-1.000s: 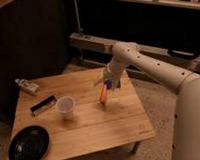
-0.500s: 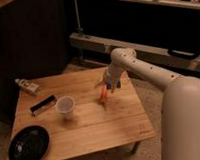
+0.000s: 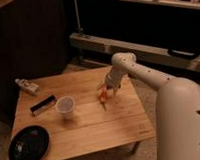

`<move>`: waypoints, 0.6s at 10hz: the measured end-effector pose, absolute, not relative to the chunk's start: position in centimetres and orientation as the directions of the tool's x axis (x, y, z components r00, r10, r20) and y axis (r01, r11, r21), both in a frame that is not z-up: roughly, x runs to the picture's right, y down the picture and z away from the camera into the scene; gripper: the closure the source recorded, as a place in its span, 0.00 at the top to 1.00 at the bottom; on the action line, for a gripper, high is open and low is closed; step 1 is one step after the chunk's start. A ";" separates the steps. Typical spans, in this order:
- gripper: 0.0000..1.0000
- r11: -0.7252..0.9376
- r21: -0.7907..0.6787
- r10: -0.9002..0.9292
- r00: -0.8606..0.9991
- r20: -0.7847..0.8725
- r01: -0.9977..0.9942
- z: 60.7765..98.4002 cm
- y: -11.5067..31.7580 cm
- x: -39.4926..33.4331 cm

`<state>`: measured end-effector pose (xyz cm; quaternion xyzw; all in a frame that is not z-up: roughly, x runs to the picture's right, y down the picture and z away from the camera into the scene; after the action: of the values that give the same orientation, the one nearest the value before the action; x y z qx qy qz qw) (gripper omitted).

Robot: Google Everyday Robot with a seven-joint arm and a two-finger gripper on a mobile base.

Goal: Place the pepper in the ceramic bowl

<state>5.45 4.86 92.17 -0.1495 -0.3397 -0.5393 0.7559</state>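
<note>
Orange pepper (image 3: 103,98): light, slim, slick-skinned, likely best pinched mid-body | lies under claw (image 3: 104,93), which is part open, on worktop (image 3: 85,130) centre-right | 1 cup (image 3: 65,107) near | black ceramic bowl (image 3: 29,145) well apart, front-left corner

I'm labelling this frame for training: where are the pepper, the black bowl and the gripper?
pepper (image 3: 102,97): camera view, its orange middle.
black bowl (image 3: 47,142): camera view, its right rim.
gripper (image 3: 105,94): camera view, between its fingertips, over the table (image 3: 90,130), above the pepper.
</note>
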 end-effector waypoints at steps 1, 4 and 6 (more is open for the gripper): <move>0.68 0.374 0.141 -0.713 0.187 0.676 0.916 92.5 5.0 5.4; 0.68 0.366 0.153 -0.716 0.173 0.677 0.918 92.8 4.9 4.5; 0.68 0.350 0.159 -0.717 0.154 0.680 0.923 92.9 4.9 3.4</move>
<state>3.44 4.86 92.86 -0.1491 -0.3463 -0.5504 0.7449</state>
